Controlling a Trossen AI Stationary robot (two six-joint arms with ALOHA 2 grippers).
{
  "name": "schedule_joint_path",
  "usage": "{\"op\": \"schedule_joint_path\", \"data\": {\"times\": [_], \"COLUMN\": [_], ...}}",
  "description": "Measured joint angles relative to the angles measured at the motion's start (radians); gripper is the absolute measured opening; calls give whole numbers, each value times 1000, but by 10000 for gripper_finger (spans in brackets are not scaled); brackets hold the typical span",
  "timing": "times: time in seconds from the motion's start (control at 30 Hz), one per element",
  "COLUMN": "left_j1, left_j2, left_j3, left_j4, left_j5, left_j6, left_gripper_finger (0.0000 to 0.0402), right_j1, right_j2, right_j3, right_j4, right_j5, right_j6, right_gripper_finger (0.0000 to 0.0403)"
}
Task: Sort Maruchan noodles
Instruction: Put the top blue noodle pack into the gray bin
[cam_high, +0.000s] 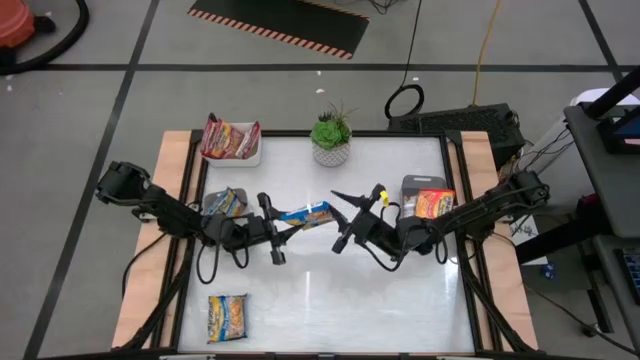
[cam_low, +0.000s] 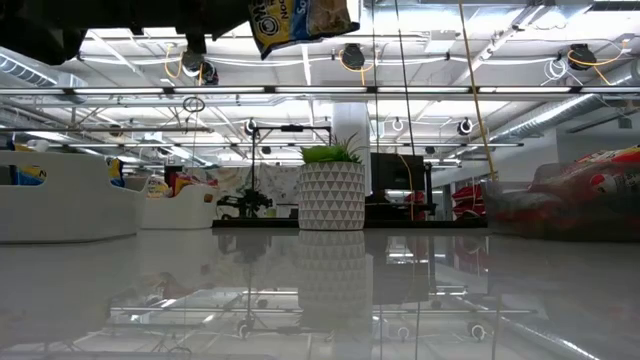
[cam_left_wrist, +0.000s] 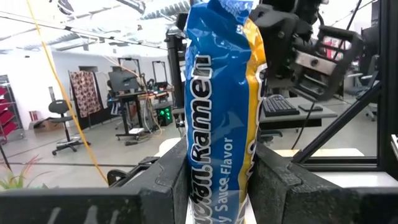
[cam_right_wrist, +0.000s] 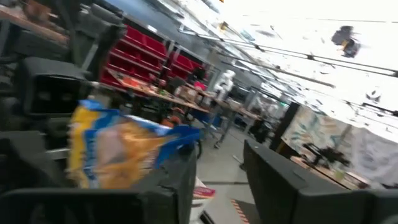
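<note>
My left gripper (cam_high: 278, 222) (cam_left_wrist: 217, 186) is shut on a blue-and-yellow ramen packet (cam_high: 306, 212) (cam_left_wrist: 214, 93) above the middle of the table. The low view shows this packet (cam_low: 300, 20) well above the table top. My right gripper (cam_high: 340, 220) (cam_right_wrist: 227, 180) is open and faces the packet's free end (cam_right_wrist: 118, 149). A yellow packet (cam_high: 227, 318) lies flat near the table's near left corner. Dark red packets (cam_high: 230, 138) sit in the far left white tray, a blue one (cam_high: 226, 202) in the left tray, and an orange-red one (cam_high: 432, 203) in the grey tray. My left gripper pinches the blue-and-yellow packet between its two fingers (cam_left_wrist: 168, 180) at the end nearest the table's left (cam_left_wrist: 217, 168), coming level from the left. The packet is lifted clear and juts toward my right gripper. My right gripper: I cannot tell whether a finger (cam_right_wrist: 180, 180) touches the packet's free end.
A potted plant (cam_high: 331, 140) in a white pot stands at the table's far edge, middle. Trays line the left side (cam_high: 250, 155) and the right side (cam_high: 415, 185). The near half of the white table top (cam_high: 340, 300) is bare except for the yellow packet.
</note>
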Motion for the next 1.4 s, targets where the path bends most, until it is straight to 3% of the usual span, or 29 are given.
{"op": "schedule_joint_path", "data": {"times": [0.23, 0.37, 0.5, 0.6, 0.73, 0.93, 1.2, 1.4], "left_j1": [-4, -7, -9, -9, -9, -15, -29, -18], "left_j2": [0, -7, -80, -173, -325, -487, -514, -515], "left_j3": [0, 0, 0, 0, 31, 184, 465, 587], "left_j4": [-27, -43, -154, -299, -583, -1188, -1880, -2205], "left_j5": [-3, -6, -23, -47, -60, -59, -58, -27], "left_j6": [-2, -23, -75, -99, -155, -328, -590, -751], "left_gripper_finger": [125, 125, 125, 125, 125, 125, 125, 125], "right_j1": [32, 76, 135, 176, 214, 226, 230, 230], "right_j2": [-34, -75, -121, -147, -164, -170, -169, -169], "right_j3": [0, 0, 0, 0, 0, 0, 0, 0], "right_j4": [-6, -4, -5, -6, -11, -16, -17, -17], "right_j5": [125, 282, 452, 522, 519, 519, 519, 519], "right_j6": [-55, -160, -259, -292, -292, -293, -291, -288], "right_gripper_finger": [165, 169, 168, 168, 167, 167, 167, 167]}}
